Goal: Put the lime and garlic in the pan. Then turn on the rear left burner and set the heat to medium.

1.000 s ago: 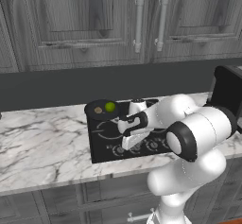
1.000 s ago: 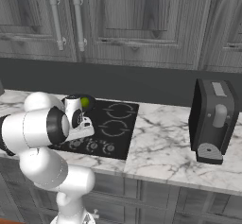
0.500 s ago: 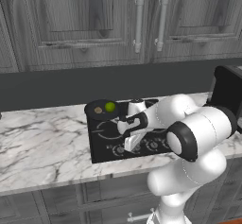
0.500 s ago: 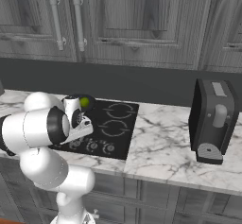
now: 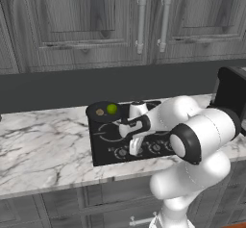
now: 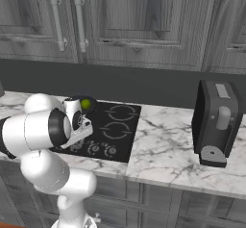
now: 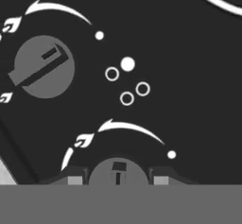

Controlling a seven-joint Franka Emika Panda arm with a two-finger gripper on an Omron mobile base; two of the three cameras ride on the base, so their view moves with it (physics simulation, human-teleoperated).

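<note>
No visible shift since before: gripper [image 7: 118, 176] clamped on a knob [image 7: 119, 172]; lime [image 5: 112, 108] in pan [image 5: 97, 118].

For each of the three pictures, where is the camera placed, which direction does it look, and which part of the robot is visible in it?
Left base view: behind the arm, left side, looking forward and down at the cooktop; the white arm rises from lower right.
Right base view: behind, right side, same counter; arm at lower left, a black appliance at right.
Hand view: on the hand, looking straight onto the black glass; fingertips flank a grey knob.
Shared: both base views show the pan holding the lime; the garlic shows from the left.
</note>
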